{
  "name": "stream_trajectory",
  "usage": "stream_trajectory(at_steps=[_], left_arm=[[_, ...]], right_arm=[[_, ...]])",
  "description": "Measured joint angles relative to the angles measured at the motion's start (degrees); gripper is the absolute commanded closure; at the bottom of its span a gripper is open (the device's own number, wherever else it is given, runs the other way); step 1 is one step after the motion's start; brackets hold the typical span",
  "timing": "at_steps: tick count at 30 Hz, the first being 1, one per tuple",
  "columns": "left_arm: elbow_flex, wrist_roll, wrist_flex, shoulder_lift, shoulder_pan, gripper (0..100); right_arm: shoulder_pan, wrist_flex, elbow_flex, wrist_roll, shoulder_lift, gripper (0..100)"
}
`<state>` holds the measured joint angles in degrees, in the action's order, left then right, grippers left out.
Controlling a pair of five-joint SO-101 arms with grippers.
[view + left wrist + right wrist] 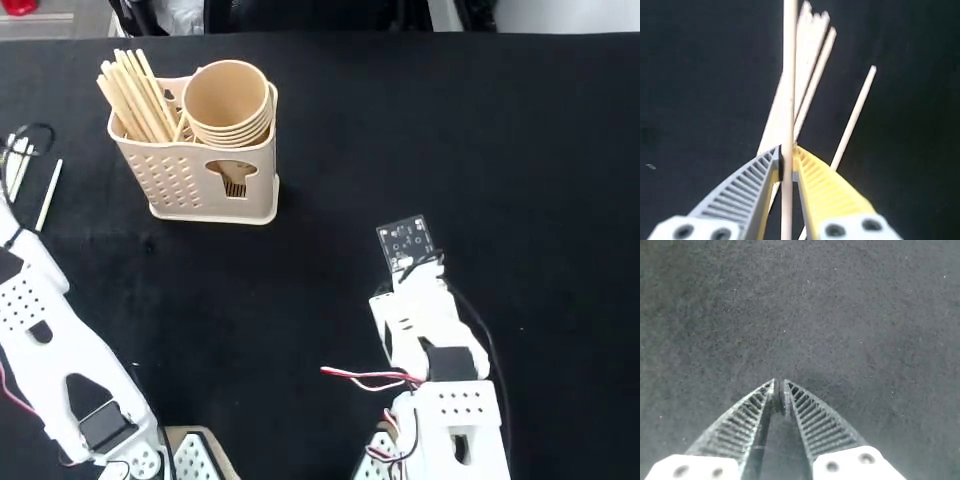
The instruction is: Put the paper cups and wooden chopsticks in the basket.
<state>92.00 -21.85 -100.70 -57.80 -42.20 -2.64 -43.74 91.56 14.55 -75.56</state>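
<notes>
Tightly, left claw [788,161] grips chopstick [789,75]; basket [190,190] apart

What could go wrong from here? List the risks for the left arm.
1. The left end effector pinches one chopstick only at its tips, so it may pivot or slip.
2. In the basket, leaning sticks crowd the side beside the paper cups; the new one could catch on them.
3. The loose chopsticks lie close below and could get knocked.

High view looks down over black cloth table [450,130]; wrist views face it close-up; left one shares the thin pale wooden chopsticks [48,195].
</notes>
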Motion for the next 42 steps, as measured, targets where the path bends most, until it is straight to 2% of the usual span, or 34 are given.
stream_trajectory(at_steps=[9, 16, 21, 27, 34, 38, 42], left_arm=[[-16.62, 10.46, -0.18, 20.40, 2.55, 97], [-47.21, 10.90, 0.09, 47.82, 8.62, 97], [-66.64, 10.90, 7.82, 69.63, 13.54, 97], [-91.25, 10.90, 28.75, 91.87, 17.41, 97], [-118.77, 10.90, 67.96, 108.66, 17.93, 97], [-126.42, 10.90, 88.88, 113.05, 17.93, 97], [-126.68, 10.90, 100.22, 114.73, 21.89, 97]], right_arm=[[0.00, 1.14, 0.00, -0.09, 0.00, 98.6], [0.00, 1.14, 0.00, -0.09, 0.00, 98.6], [0.00, 1.14, 0.00, -0.09, 0.00, 98.6], [0.00, 1.14, 0.00, -0.09, 0.00, 98.6], [0.00, 1.14, 0.00, -0.09, 0.00, 98.6], [0.00, 1.14, 0.00, -0.09, 0.00, 98.6], [0.00, 1.49, 0.00, -0.09, 0.00, 98.6]])
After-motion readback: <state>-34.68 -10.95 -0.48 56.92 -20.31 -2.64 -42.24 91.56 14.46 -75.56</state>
